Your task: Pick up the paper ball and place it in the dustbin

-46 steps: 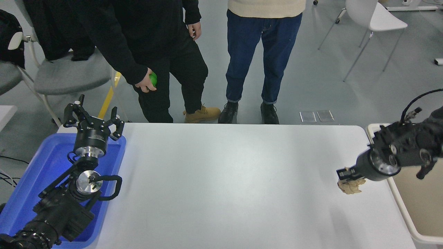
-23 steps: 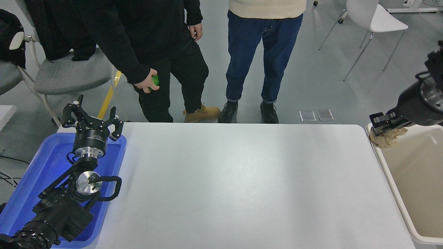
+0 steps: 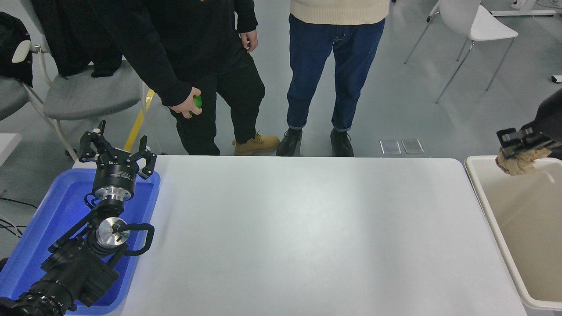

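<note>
Tan-brown and wrinkled, the paper ball (image 3: pixel 521 163) is hanging clamped in the right gripper (image 3: pixel 520 142), whose black fingers are pressing on its top. The ball is sitting in the air over the far end of the dustbin (image 3: pixel 486 206), just inside its cream-white rim, not touching the beige walls. The right arm is entering from the right edge. The dustbin is standing just beside the right end of the white table (image 3: pixel 307 237).

At the lower left, the left gripper (image 3: pixel 115 152) is resting parked above the blue tray (image 3: pixel 48 219), its fingers spreading apart and holding nothing. Beyond the table's far side, two people are standing; one person's hand (image 3: pixel 184 103) is wrapping around a green ball (image 3: pixel 197 102). A white chair (image 3: pixel 474 26) is standing at the upper right.
</note>
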{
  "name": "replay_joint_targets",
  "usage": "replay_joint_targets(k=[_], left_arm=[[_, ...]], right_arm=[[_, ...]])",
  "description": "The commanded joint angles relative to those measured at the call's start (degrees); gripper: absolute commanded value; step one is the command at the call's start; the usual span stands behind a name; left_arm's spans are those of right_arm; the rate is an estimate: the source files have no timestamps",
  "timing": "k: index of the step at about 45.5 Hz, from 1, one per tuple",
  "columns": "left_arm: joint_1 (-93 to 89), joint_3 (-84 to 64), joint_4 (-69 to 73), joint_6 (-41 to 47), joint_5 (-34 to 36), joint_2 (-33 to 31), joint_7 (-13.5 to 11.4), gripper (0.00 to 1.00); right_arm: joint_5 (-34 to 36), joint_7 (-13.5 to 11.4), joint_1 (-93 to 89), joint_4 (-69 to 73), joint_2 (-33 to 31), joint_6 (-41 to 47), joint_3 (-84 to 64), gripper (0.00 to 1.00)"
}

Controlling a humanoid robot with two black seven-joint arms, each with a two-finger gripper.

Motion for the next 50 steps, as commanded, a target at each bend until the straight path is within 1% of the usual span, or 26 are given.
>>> replay_joint_targets(k=[1, 6, 11, 15, 20, 23, 27, 30, 36, 39, 45, 50], left_arm=[[-0.01, 0.06, 0.02, 0.0, -0.08, -0.01, 0.01, 0.99], [-0.09, 0.06, 0.02, 0.0, -0.08, -0.01, 0.01, 0.99], [-0.09, 0.06, 0.02, 0.0, -0.08, -0.01, 0.01, 0.99], [-0.09, 0.06, 0.02, 0.0, -0.08, -0.01, 0.01, 0.99], [-0.09, 0.06, -0.07, 0.0, -0.08, -0.01, -0.08, 0.99], [-0.09, 0.06, 0.02, 0.0, -0.08, -0.01, -0.08, 0.99], [-0.09, 0.06, 0.02, 0.0, -0.08, -0.01, -0.08, 0.99], [-0.09, 0.06, 0.02, 0.0, -0.08, -0.01, -0.08, 0.99], [-0.09, 0.06, 0.02, 0.0, -0.08, -0.01, -0.08, 0.99], [-0.09, 0.06, 0.02, 0.0, -0.08, -0.01, -0.08, 0.99], [-0.09, 0.06, 0.02, 0.0, -0.08, -0.01, -0.08, 0.99], [-0.09, 0.06, 0.02, 0.0, -0.08, -0.01, -0.08, 0.99]], right_arm=[[-7.36, 0.33, -12.43, -14.73, -12.0, -2.31, -1.41, 0.0], [-8.33, 0.77, -22.71, -26.15, -17.9, -3.46, 2.28, 0.0], [-8.33, 1.65, -36.5, -38.2, -22.03, -4.07, 11.05, 0.0], [-8.33, 1.83, -48.63, -47.25, -23.26, -4.43, 20.54, 0.0], [-8.16, 1.83, -63.31, -58.24, -23.0, -5.3, 31.97, 0.0], [-7.54, 1.83, -70.26, -64.13, -21.86, -6.36, 37.6, 0.0], [-7.28, 1.74, -77.04, -68.45, -17.65, -8.38, 42.79, 0.0], [-7.28, 1.48, -79.68, -69.51, -15.62, -10.22, 45.26, 0.0], [-6.4, 0.86, -82.14, -70.03, -14.04, -14.26, 47.72, 0.0], [-3.33, 0.51, -84.42, -71.96, -11.67, -15.15, 48.95, 0.0], [4.93, -0.46, -90.05, -78.03, -6.13, -16.03, 49.4, 0.0], [7.84, -0.72, -91.55, -78.39, -4.2, -16.2, 49.48, 0.0]])
